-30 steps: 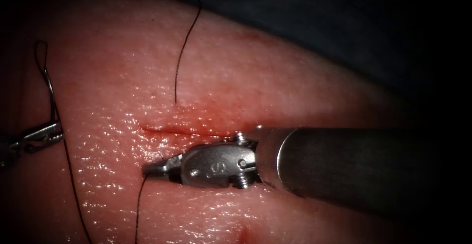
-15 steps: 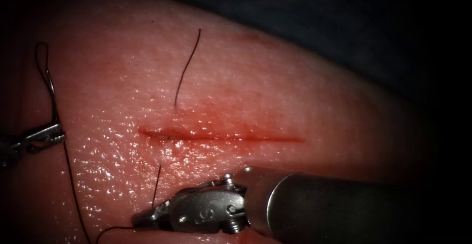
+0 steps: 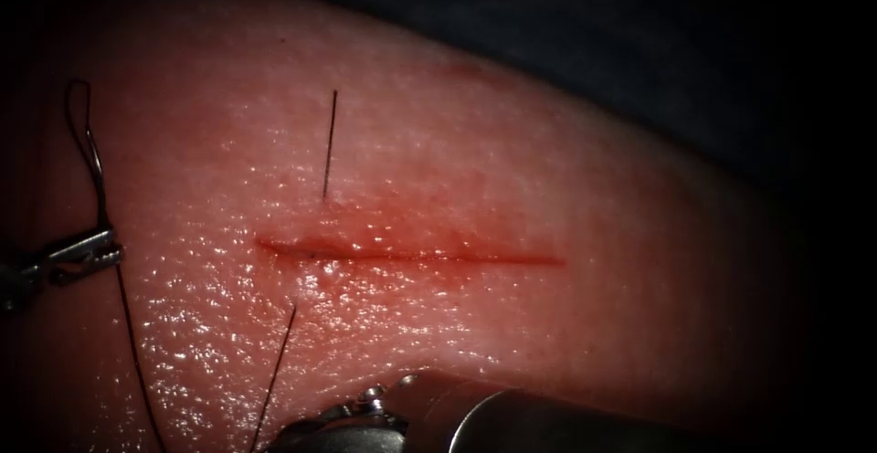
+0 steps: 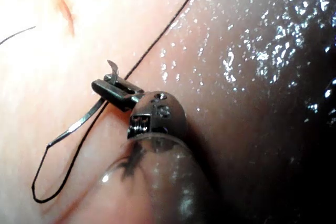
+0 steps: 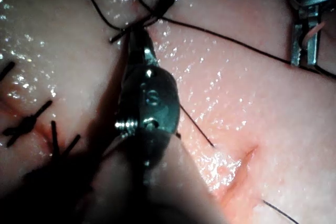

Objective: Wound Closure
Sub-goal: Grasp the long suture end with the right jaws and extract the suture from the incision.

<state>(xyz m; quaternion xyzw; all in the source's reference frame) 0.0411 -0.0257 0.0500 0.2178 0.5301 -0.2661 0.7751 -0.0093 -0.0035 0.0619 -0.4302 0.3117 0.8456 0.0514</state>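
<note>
Endoscope view puts the left tool (image 3: pixel 87 254) at the far left of the frame, jaws clamped on the needle (image 3: pixel 93 174) near its tip. The needle curves upward from them, clear of the tissue (image 3: pixel 548 170) and well left of the cut (image 3: pixel 411 256).

The right tool (image 3: pixel 315 430) lies at the bottom edge, and in the right wrist view its jaws look closed on the thread (image 3: pixel 274 375). That strand rises from the tool to enter the tissue just below the left end of the cut. Above the cut a short free tail (image 3: pixel 330 142) stands out of the skin.

The main risk, as I judge it, is that tail. It is short, and any further pull toward the bottom edge could draw it through both lips and lose the stitch.

A hard or sideways pull could also let the thread saw into the soft, wet edge where red fluid (image 3: pixel 384 234) sits. The long strand hanging from the needle could snag on either tool.
</note>
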